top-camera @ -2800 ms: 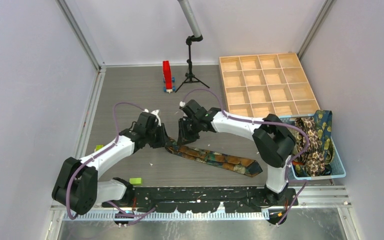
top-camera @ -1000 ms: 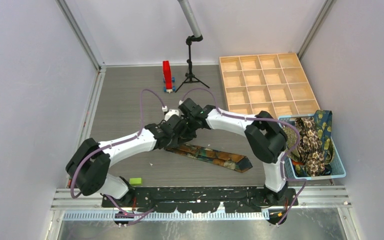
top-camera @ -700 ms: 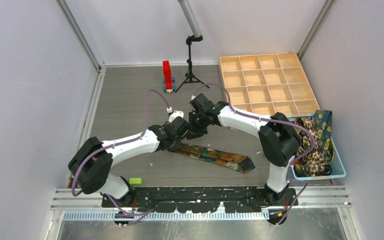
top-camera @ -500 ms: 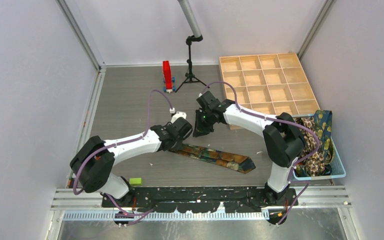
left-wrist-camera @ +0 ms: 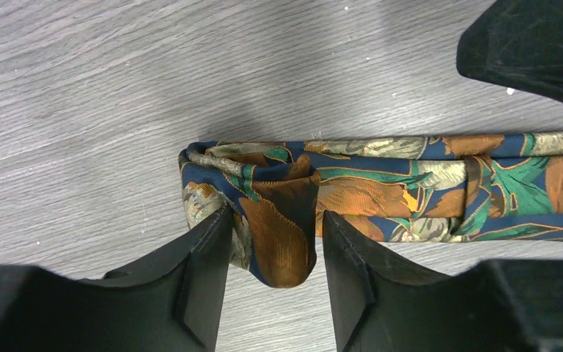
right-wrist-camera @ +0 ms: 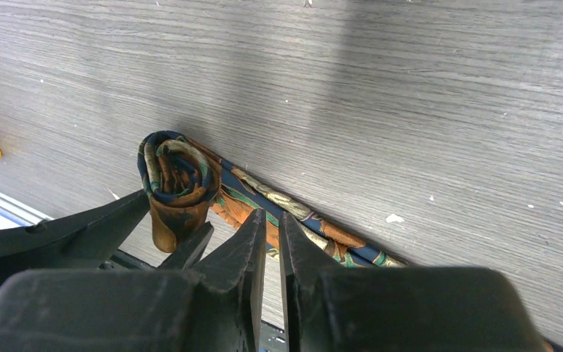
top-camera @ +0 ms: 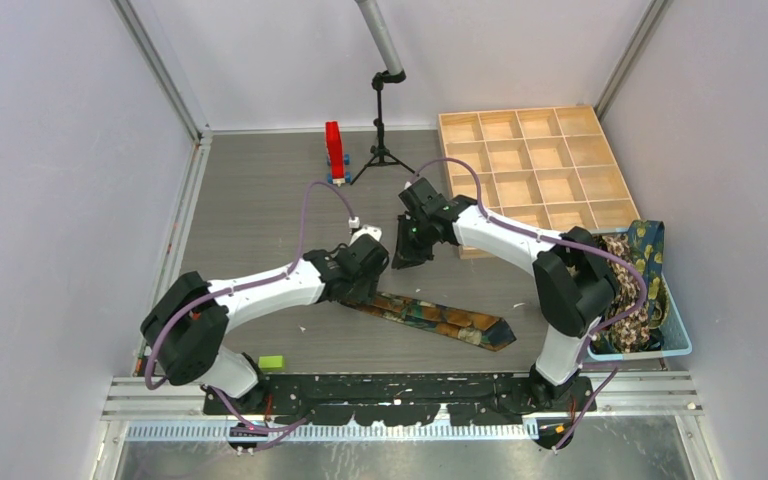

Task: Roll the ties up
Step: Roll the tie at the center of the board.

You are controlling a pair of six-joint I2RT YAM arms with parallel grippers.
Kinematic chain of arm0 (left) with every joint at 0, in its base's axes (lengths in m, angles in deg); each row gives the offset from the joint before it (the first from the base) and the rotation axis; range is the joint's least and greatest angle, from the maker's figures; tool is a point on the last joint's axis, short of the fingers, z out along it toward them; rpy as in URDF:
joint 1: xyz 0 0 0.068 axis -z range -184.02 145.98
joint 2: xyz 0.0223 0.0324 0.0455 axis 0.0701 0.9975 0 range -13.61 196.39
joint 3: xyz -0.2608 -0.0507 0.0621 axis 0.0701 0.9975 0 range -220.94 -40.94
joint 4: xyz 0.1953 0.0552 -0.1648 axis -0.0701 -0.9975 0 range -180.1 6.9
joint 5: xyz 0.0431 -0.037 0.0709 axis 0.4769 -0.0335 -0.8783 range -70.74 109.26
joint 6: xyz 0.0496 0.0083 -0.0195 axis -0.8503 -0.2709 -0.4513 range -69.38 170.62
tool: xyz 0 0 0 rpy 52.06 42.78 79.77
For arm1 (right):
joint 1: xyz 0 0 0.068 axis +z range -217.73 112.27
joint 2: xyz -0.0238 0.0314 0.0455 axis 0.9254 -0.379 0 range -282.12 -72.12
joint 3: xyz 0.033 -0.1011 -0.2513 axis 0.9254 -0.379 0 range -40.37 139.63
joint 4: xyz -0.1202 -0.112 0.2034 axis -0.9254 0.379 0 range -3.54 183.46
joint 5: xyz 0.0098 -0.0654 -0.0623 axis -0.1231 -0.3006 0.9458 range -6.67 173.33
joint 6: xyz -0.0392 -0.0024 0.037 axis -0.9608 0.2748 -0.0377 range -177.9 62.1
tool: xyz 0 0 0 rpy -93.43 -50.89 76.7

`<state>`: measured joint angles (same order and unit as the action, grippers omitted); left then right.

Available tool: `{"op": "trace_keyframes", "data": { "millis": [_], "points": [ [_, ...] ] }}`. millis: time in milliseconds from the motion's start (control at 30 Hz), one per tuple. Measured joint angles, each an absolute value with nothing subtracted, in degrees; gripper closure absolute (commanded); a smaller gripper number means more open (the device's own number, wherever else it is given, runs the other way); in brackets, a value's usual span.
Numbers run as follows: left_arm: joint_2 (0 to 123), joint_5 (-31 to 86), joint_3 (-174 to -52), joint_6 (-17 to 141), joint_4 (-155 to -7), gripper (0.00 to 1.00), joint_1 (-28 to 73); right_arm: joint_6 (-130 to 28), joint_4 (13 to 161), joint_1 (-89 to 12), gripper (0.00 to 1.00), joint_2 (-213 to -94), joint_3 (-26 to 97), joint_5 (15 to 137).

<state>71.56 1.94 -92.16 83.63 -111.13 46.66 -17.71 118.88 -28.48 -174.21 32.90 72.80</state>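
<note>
Lying on the grey desk (top-camera: 260,200) in the lower middle of the overhead view, a navy tie (top-camera: 445,321) patterned in orange, teal and tan is stretched flat toward the lower right, where its pointed end is seen. Its other end is wound into a small roll (left-wrist-camera: 264,191), shown at the centre of the left wrist view. The roll is bracketed by the left tool (left-wrist-camera: 275,220), whose fingers are opening at its two sides, so the roll is taken to be let go. In the right wrist view the same roll is found at centre left, with its spiral visible from above. The right tool (right-wrist-camera: 271,218) is held just to the upper right of the left tool in the overhead view, its fingers drawn almost together with nothing between them. More ties (top-camera: 622,288) are heaped in a light blue basket (top-camera: 650,352) at the right edge of the overhead view, and a wooden compartment tray (top-camera: 500,158) is placed in the upper right, just beside the basket.
</note>
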Motion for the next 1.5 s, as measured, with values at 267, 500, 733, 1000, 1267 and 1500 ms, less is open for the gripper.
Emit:
{"op": "trace_keyframes", "data": {
  "millis": [267, 500, 733, 1000, 1267, 1500],
  "points": [
    [70.07, 4.25, -92.68, 82.89, -111.40, 0.41, 46.72, -17.45, 118.71, -28.48, 0.82, -173.71, 32.90, 72.08],
    [66.90, 4.82, -92.68, 81.54, -111.96, 0.39, 46.85, -16.97, 116.92, -27.06, 0.80, -172.52, 32.90, 70.01],
    [62.95, 2.79, -92.68, 80.88, -115.16, 0.41, 46.85, -16.86, 116.09, -23.21, 0.79, -172.37, 35.09, 68.26],
    [53.04, -1.69, -92.42, 80.16, -119.61, 0.43, 44.28, -16.66, 115.21, -18.80, 0.79, -175.58, 41.34, 67.54],
    [42.33, -1.04, -87.02, 80.38, -120.55, 0.44, 35.66, -15.88, 115.82, -16.72, 0.79, -180.76, 43.68, 67.71],
    [40.24, 2.99, -84.09, 80.40, -120.66, 0.43, 30.27, -15.70, 116.04, -16.79, 0.80, -181.05, 42.61, 68.85]
  ]
}}
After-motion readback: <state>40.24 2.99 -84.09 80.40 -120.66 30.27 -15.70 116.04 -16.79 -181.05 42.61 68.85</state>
